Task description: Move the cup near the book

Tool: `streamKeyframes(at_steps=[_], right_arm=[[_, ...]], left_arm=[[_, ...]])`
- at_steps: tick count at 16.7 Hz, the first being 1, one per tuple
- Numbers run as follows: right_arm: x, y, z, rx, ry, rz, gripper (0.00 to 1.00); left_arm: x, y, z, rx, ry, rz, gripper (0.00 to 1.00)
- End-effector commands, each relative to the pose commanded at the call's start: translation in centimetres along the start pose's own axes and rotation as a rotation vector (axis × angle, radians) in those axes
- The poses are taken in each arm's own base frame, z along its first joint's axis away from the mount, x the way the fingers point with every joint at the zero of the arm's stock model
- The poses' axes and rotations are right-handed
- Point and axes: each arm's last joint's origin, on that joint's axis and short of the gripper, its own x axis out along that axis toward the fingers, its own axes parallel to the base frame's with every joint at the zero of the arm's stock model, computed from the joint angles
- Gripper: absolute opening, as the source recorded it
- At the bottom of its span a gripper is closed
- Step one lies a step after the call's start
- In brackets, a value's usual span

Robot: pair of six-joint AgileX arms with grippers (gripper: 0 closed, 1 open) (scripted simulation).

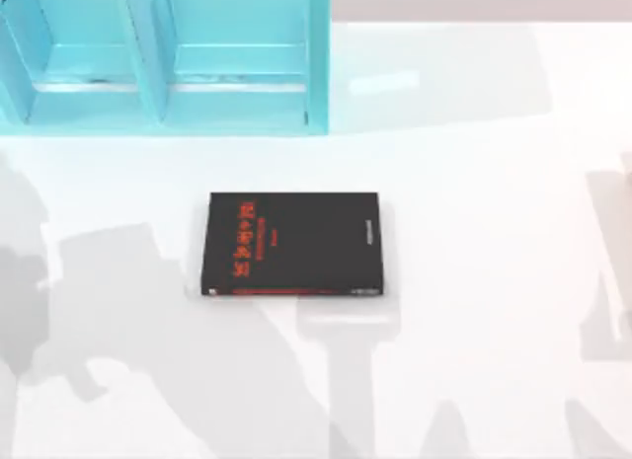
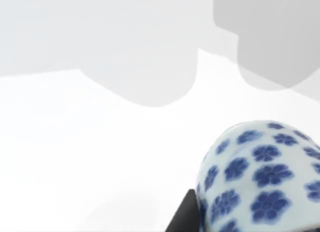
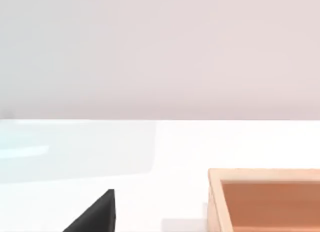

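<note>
The book, black with red lettering and a red strip along its near edge, lies flat in the middle of the table. The cup, white with blue flower marks, sits very close in the left wrist view. A dark fingertip of my left gripper presses against its side, and the gripper looks shut on it above the white table. A black part of my right gripper shows low in the right wrist view, away from the cup and the book.
A teal shelf unit stands at the table's back left, behind the book. A shallow wooden box sits on the table in the right wrist view. Arm shadows fall on the white table.
</note>
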Motion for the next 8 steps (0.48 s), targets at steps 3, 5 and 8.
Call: streamKeyframes(at_steps=[3, 5, 8], right_arm=[[0.0, 0.0, 0.0, 0.000, 0.000, 0.000, 1.00], [0.0, 0.0, 0.0, 0.000, 0.000, 0.000, 1.00], [0.0, 0.0, 0.0, 0.000, 0.000, 0.000, 1.00]], left_arm=[[-0.1, -1.7, 4.7, -0.247, 0.014, -0.020, 0.00], [-0.3, -3.2, 7.7, -0.417, 0.024, -0.022, 0.00], [-0.8, -5.9, 11.6, -0.644, 0.027, -0.010, 0.00]])
